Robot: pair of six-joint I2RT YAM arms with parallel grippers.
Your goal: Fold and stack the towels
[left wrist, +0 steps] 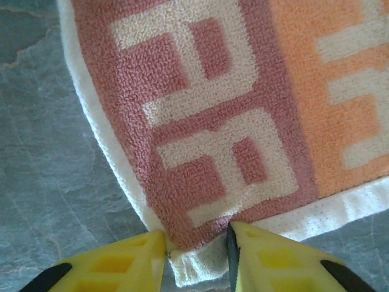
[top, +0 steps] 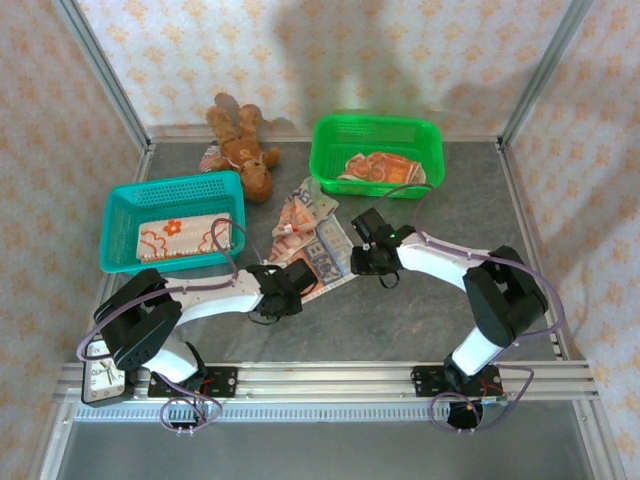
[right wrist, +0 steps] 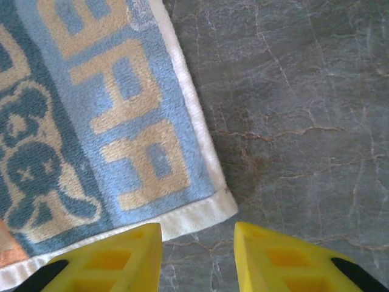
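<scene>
**A:** Bench first. What room is there?

**B:** The grey bench (top: 430, 310) is bare along the near edge and the whole right side. The teal basket (top: 118, 205) sits at the left edge and the green basket (top: 375, 123) at the far edge, right of centre. The bear (top: 240, 145) is toward the far left corner, between the baskets.

**A:** Arms?

**B:** Both reach inward from the near edge, low and bent, and meet mid-bench. The left gripper (top: 285, 287) is at the near-left corner of the spread towel (top: 318, 250). The right gripper (top: 372, 257) is at its right edge.

**A:** Other towels?

**B:** A flower towel (top: 185, 236) lies folded in the teal basket. An orange towel (top: 380, 168) lies rumpled in the green one.

**A:** Wrist views?

**B:** The left wrist view shows pink-brown and orange blocks with a white hem. The hem corner sits between the left fingers (left wrist: 121, 264), which stand narrow against it. I cannot tell if they pinch it. The right wrist view shows blue cloth with cream letters. The right fingers (right wrist: 115, 255) stand apart over bare stone, and the towel corner is just beside the right-hand one.
</scene>
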